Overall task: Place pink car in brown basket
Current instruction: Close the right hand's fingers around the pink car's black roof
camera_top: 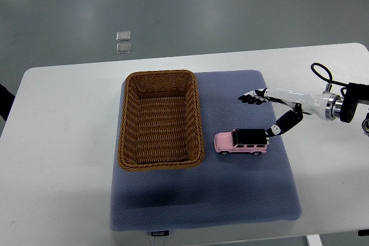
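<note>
Now reaching in from right edge: right hand (270, 109), fingers spread, holding nothing, thumb tip at rear roof of pink car (242, 142).
Resting right of centre on blue mat (242, 200), just beside brown basket (160, 120); small label on mat's lower edge, too small to read; white table (57, 159) beneath.

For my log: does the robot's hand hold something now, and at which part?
Nothing is held. The right hand is open beside the pink car, its thumb near the car's rear roof; contact cannot be told.
</note>
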Action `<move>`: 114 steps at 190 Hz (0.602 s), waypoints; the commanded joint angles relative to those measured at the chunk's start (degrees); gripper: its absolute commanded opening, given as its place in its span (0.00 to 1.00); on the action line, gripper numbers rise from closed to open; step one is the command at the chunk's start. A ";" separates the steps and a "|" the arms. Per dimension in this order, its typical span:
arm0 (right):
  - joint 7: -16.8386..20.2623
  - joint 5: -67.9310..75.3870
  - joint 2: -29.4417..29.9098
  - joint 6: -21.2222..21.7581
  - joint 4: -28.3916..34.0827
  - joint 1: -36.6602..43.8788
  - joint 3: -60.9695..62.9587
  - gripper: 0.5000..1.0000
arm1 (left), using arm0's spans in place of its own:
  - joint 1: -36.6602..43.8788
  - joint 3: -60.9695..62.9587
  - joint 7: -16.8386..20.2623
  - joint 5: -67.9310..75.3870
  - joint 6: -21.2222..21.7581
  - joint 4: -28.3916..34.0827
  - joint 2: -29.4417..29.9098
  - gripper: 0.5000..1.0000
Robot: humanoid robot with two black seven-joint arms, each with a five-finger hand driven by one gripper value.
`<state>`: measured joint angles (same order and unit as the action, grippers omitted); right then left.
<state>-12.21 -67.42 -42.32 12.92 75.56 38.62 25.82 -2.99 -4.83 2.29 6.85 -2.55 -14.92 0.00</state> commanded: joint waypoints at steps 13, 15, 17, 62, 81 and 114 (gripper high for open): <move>0.00 -1.40 1.45 -0.79 -0.06 -2.67 -0.16 0.82 | 0.00 0.00 0.00 0.00 0.00 0.24 0.00 1.00; 0.00 -1.40 1.54 -0.79 -0.06 -2.84 -0.16 0.82 | 0.00 0.00 0.00 0.00 0.09 0.33 0.00 1.00; -0.09 -1.40 1.62 -0.79 -0.06 -3.02 -0.16 0.82 | 0.00 0.00 0.00 0.00 0.00 0.33 0.00 1.00; -0.09 -2.19 3.21 -2.28 -0.15 -5.31 -0.16 0.82 | 0.00 0.00 -0.09 0.00 0.00 0.24 0.00 1.00; -0.09 -2.45 3.64 -2.46 -0.41 -5.83 -0.16 0.81 | 0.00 0.00 -0.09 0.00 0.00 0.33 0.00 1.00; -0.18 -3.42 4.35 -3.52 -0.94 -6.45 -0.16 0.73 | 0.00 0.00 -0.09 0.00 0.00 0.33 0.00 1.00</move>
<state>-12.35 -70.32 -38.31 10.08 74.88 32.50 25.66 -2.99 -4.83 2.20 6.85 -2.55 -14.59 0.00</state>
